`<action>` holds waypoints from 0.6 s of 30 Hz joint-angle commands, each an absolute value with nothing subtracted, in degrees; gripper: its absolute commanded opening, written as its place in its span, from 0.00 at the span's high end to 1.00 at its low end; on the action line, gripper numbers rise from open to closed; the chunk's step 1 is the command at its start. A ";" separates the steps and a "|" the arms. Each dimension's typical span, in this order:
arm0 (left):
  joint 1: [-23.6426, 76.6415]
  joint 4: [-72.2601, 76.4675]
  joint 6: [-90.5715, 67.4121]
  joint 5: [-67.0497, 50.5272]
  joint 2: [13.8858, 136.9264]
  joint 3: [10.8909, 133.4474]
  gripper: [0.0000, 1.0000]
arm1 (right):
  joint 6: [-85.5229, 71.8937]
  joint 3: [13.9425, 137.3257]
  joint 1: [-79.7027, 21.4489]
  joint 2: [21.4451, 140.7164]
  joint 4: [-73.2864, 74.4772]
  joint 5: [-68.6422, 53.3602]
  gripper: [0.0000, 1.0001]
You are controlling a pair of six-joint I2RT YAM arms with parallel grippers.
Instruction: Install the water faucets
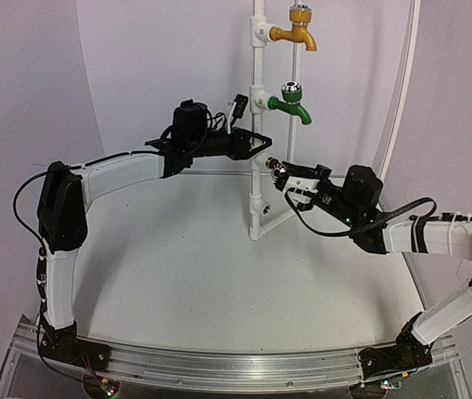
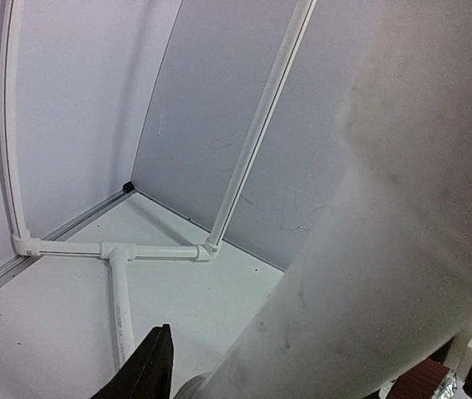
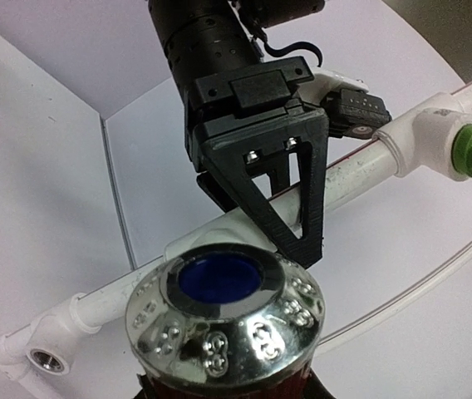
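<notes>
The white pipe stand point(image 1: 258, 195) rises at the table's middle. The green faucet point(image 1: 290, 101) sits screwed into its upper socket, below a yellow-orange faucet point(image 1: 297, 33). My left gripper point(image 1: 255, 146) is clamped on the stand's pipe point(image 2: 369, 274) just under the green faucet; one black finger point(image 2: 149, 370) shows beside it. My right gripper point(image 1: 292, 179) is shut on the dark brown faucet point(image 1: 278, 171), held against the stand below the left gripper. Its silver cap with a blue centre point(image 3: 223, 320) covers the lower middle of the right wrist view, hiding the socket behind it.
An open threaded socket point(image 3: 45, 359) sits lower on the stand. The stand's floor pipes point(image 2: 120, 249) spread over the white table point(image 1: 178, 274). Curved white walls and a thin white frame point(image 1: 398, 100) close in the back and sides.
</notes>
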State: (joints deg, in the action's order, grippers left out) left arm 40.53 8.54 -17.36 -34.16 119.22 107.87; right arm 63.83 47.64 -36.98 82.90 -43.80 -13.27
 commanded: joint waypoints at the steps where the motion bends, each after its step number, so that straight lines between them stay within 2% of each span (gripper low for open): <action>1: 42.00 5.19 -25.14 -33.58 118.20 106.82 1.00 | 53.54 49.59 -36.62 84.56 -53.05 -9.28 1.00; 18: 42.54 5.19 -25.27 -33.20 117.86 105.83 1.00 | 34.98 45.67 -36.64 88.70 -63.10 -4.05 1.00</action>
State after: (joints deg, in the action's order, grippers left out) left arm 40.56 9.50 -17.34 -32.73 118.93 107.07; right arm 41.46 45.66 -37.37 87.12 -56.24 -11.17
